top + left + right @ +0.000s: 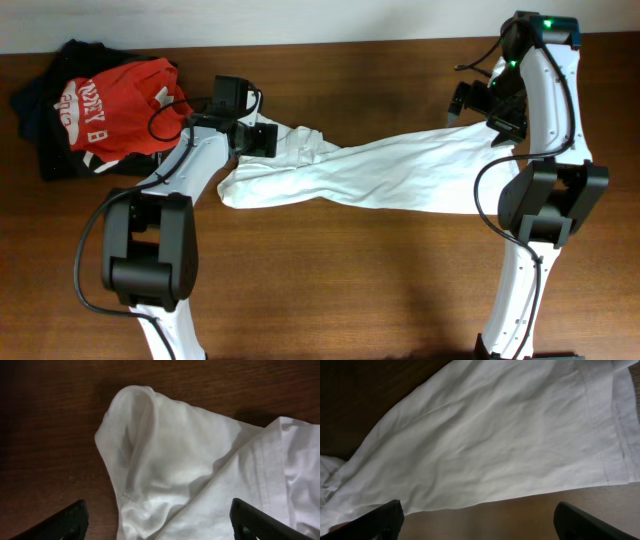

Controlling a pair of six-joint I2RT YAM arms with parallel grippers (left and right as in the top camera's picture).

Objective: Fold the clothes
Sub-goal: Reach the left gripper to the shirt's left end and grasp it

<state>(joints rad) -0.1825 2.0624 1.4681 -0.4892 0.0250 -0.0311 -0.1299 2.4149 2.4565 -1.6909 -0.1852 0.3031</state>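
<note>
Nearest, at 6 o'clock, the brown wooden desk (330, 300) shows its grain. Beyond that, the long white garment of thin soft fabric (380, 175) lies twisted across the middle of the desk, running from 9 o'clock to 3 o'clock. The left hand (162, 522) hangs over its bunched, rounded end at 9 o'clock, fingers spread wide and pinching nothing. The right hand (485, 521) hangs over the flat, hemmed end towards 2 o'clock, also spread wide with no cloth between its fingers. Farthest, at 10 o'clock, a crumpled red T-shirt with white lettering (115, 115) lies on a heap of dark garments (40, 125), well apart from the white one.
</note>
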